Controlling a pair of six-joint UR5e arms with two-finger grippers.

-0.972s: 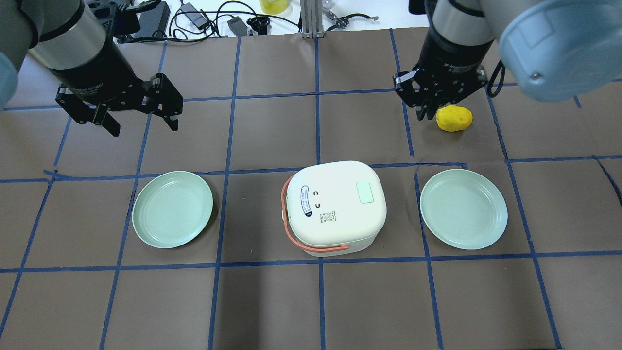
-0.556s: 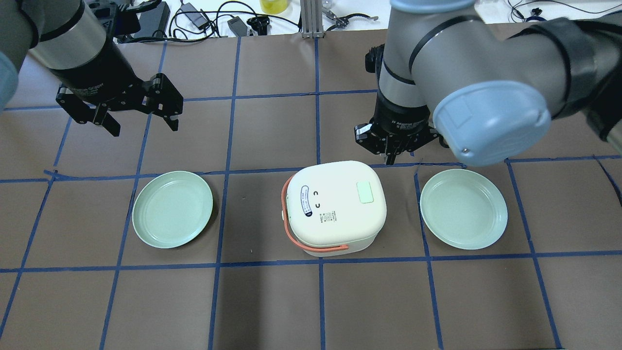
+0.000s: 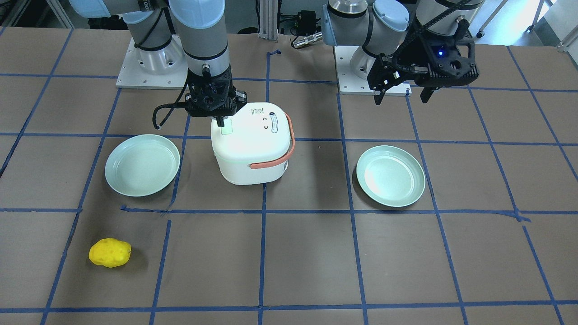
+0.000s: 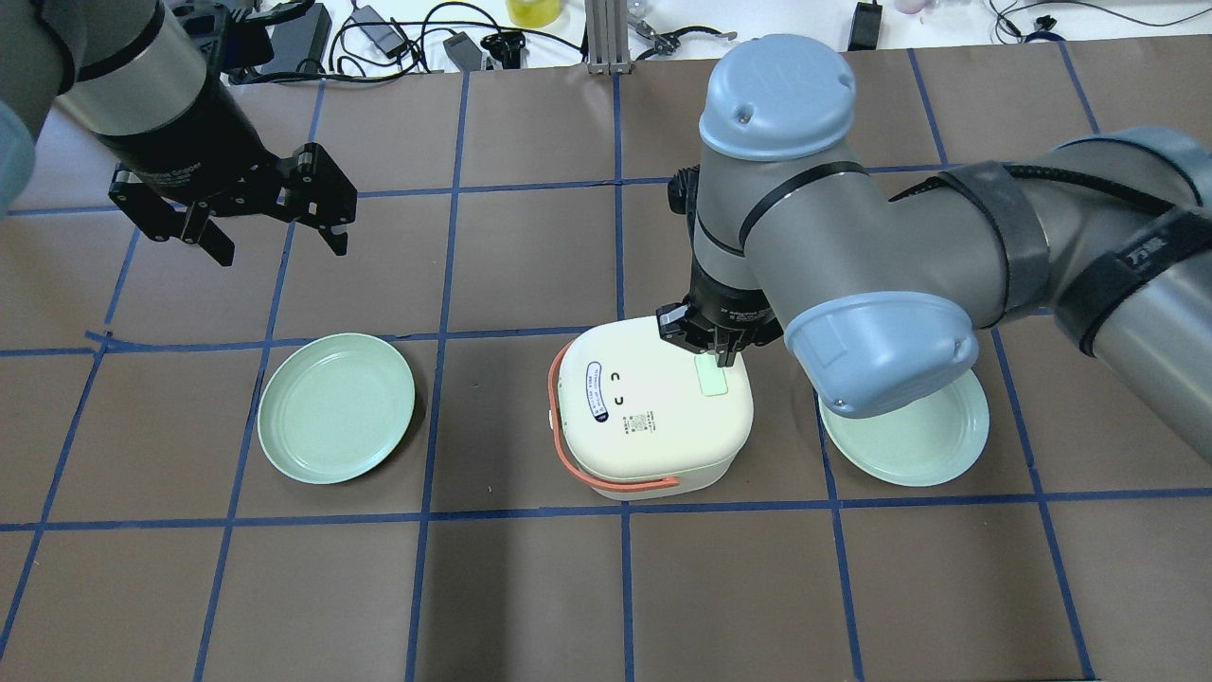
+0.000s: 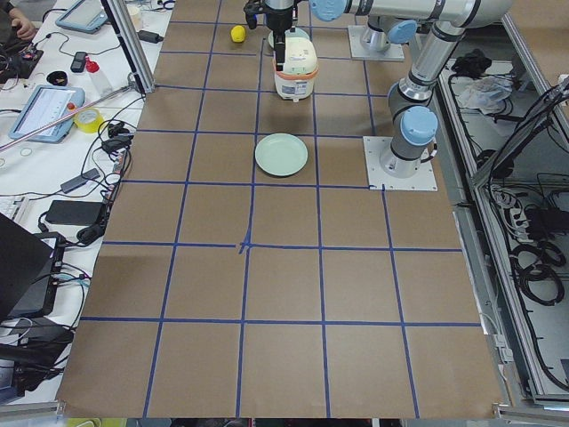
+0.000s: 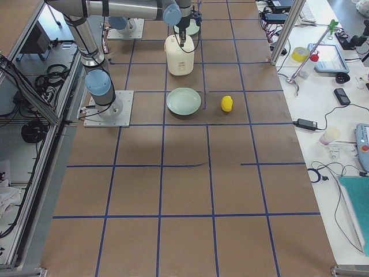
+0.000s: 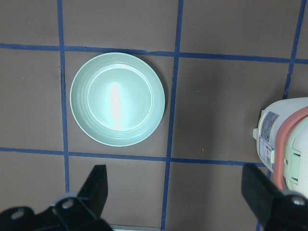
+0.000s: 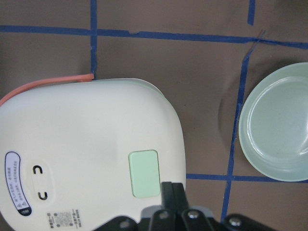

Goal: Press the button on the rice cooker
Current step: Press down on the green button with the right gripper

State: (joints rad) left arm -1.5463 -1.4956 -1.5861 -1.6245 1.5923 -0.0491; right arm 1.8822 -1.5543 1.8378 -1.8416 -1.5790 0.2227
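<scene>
The white rice cooker [image 4: 653, 417] with an orange handle stands mid-table, and it also shows in the front view [image 3: 250, 144]. Its pale green button [image 4: 711, 376] sits on the lid. My right gripper [image 4: 724, 358] is shut and empty, pointing down at the button's far edge. In the right wrist view the closed fingers [image 8: 173, 192] are just beside the button [image 8: 144, 173]. I cannot tell whether they touch it. My left gripper [image 4: 279, 242] is open and empty, hovering far to the left.
Two pale green plates flank the cooker, one on the left [image 4: 336, 407] and one on the right [image 4: 909, 445], which is partly under my right arm's elbow. A yellow lumpy object [image 3: 109, 253] lies beyond the right plate. Cables lie along the far edge [image 4: 398, 38].
My right arm has swung from beside the yellow object to above the cooker lid, fingers now shut. The left arm has not moved.
</scene>
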